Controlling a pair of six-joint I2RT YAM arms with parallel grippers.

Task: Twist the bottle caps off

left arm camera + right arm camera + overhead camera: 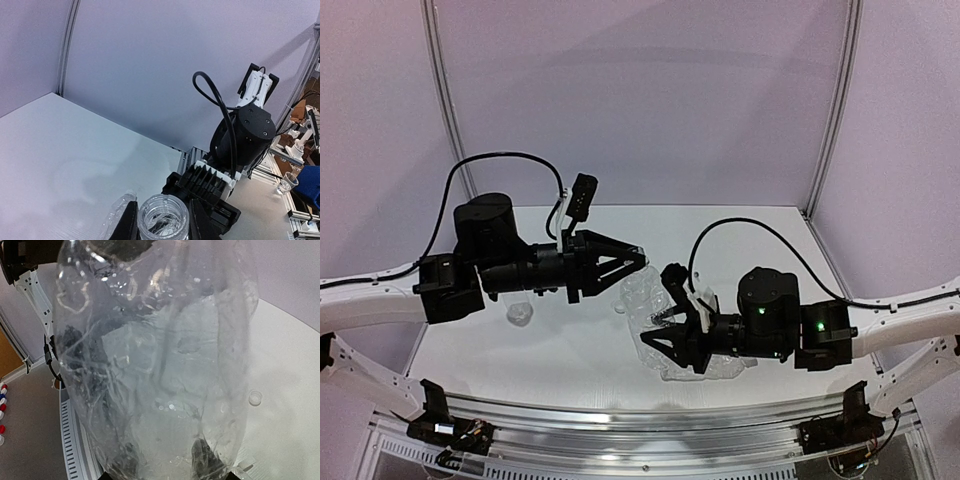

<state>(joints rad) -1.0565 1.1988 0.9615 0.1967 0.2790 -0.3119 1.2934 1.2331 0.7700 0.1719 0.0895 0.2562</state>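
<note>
2 black robot arms meet over the middle of a white table [570,350], seen from above. The right gripper [656,340] reaches in from the right, its fingers closed around the body of a clear, crinkled held bottle [160,365], which is lifted off the table. In the right wrist view this bottle fills nearly the whole frame, and 2 dark finger pads show through the plastic at the bottom.

The left gripper [636,262] comes in from the left to the bottle's other end. In the left wrist view its 2 fingers [127,222] sit close on either side of a round clear rim [162,217] that faces the camera. They appear to grip it. I cannot tell whether a cap is on that rim.

A clear crinkled shape [117,214] lies just beside the left finger, and I cannot tell whether it is part of the same bottle.

1 loose cap [255,398], small and whitish, lies open side up on the table, apart from the held bottle.

A separate small bottle [520,313] sits on the table near the left arm's elbow.
</note>
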